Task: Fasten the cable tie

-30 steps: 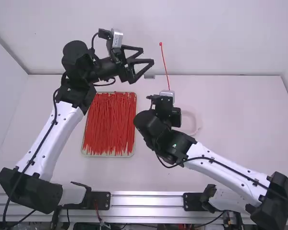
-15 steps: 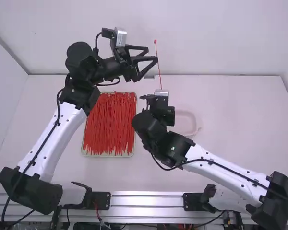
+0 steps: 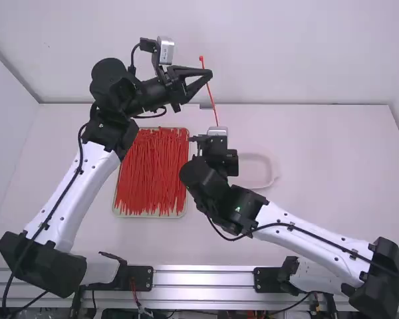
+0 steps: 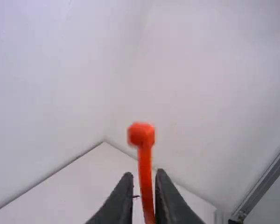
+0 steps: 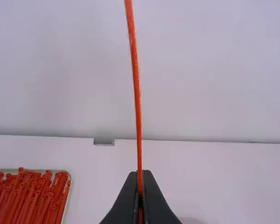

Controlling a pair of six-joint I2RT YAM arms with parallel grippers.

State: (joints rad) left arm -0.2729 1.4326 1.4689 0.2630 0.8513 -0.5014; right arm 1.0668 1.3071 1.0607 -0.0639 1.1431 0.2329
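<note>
Tray (image 3: pixel 149 216): flat, on the left half of the table, under the left arm; it carries a dense bundle of spare red ties (image 3: pixel 151 169) lying side by side.
Left gripper (image 3: pixel 206 74): raised well above the table in front of the back wall. Its jaws are narrow and stand on either side of the strap just below the head, with a thin gap on one side, so they look not yet clamped.
Cable tie (image 3: pixel 211 100): held in the air, near upright and slightly bowed, with its square head (image 4: pixel 141 134) at the top.
Handling: judged very light, springy along its length and smooth, so it is likely to flex or swing if pushed sideways. The head is the stiffest part and the better place to pinch.
Right gripper (image 5: pixel 139 179): below the left one, jaws closed flat on the strap's lower end.
Clear loop (image 3: pixel 274 169): a see-through ring on the table just right of the right gripper; what it is cannot be told.
Table (image 3: pixel 332 153): white, matte and level.
Room: plain white back wall (image 3: pixel 306 46), with a small grey tab (image 5: pixel 104 141) at its foot.
</note>
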